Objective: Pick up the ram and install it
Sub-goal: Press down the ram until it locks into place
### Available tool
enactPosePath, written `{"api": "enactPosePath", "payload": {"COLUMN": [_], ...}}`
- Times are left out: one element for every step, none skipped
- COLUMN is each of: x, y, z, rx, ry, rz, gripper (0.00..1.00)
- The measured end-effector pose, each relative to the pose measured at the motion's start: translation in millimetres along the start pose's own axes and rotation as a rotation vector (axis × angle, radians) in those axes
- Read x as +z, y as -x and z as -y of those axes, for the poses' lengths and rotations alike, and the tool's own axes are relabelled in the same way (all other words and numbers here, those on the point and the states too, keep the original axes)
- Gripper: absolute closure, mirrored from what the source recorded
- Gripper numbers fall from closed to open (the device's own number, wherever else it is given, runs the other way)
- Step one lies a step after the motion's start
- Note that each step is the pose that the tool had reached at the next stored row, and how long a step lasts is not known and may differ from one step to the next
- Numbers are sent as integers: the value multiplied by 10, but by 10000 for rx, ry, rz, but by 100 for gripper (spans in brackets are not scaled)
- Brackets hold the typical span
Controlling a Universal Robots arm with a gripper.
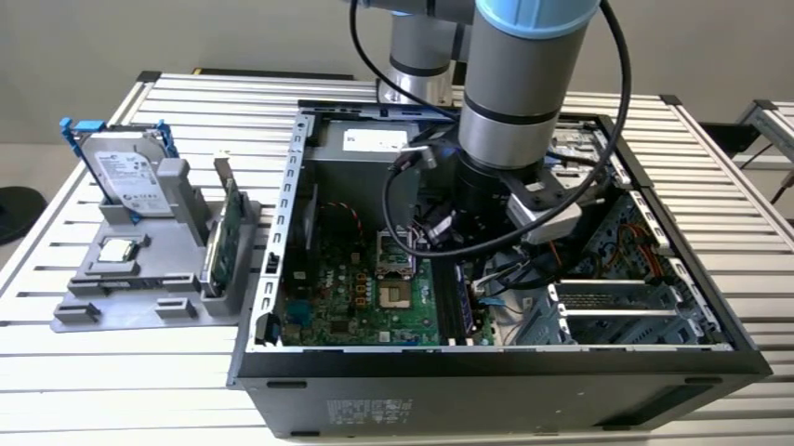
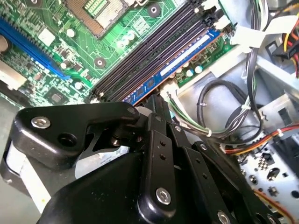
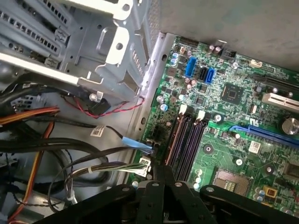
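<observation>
Open computer case (image 1: 279, 200) on slatted aluminium table (image 1: 99, 372). Green motherboard (image 1: 360, 297) on case floor, empty CPU socket (image 1: 394, 269) near its centre. Grey holder (image 1: 125, 279) at case's 9 o'clock; hard drive in blue frame (image 1: 118, 172) upright at holder's 12 o'clock, processor chip (image 1: 118, 249) flat beneath it.

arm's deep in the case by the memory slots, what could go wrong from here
1. Loose cables lie right beside the gripper; it might snag them.
2. The gripper sits near one end of the blue stick in the outer slot; pressing there could seat it tilted or stress the motherboard.
</observation>
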State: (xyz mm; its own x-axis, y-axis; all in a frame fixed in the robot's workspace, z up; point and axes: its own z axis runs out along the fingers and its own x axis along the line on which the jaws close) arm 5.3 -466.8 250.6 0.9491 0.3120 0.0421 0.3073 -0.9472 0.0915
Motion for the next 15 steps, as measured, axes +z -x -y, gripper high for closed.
{"api": "enactPosePath", "payload": {"x": [1, 1, 3, 3, 4, 5, 7, 8, 9, 10, 12, 13, 14, 16, 18], "y": [0, 0, 0, 0, 1, 1, 1, 1, 1, 1, 1, 1, 1, 2, 2], "z": [0, 0, 0, 0, 1, 1, 1, 1, 1, 1, 1, 1, 2, 2, 2], "rx": [-137, -290, -449, -582, -734, -888, -1032, -1176, -1324, -1466, -1608, -1748, -1893, -2034, -2177], "ry": [-6, -13, -22, -29, -37, -47, -58, -68, -80, -93, -105, -117, -130, -143, -157], "rz": [-13, -27, -42, -54, -69, -84, -99, -114, -129, -145, -160, -176, -192, -207, -223], "gripper": [100, 100, 100, 100, 100, 100, 100, 100, 100, 100, 100, 100, 100, 100, 100]}}
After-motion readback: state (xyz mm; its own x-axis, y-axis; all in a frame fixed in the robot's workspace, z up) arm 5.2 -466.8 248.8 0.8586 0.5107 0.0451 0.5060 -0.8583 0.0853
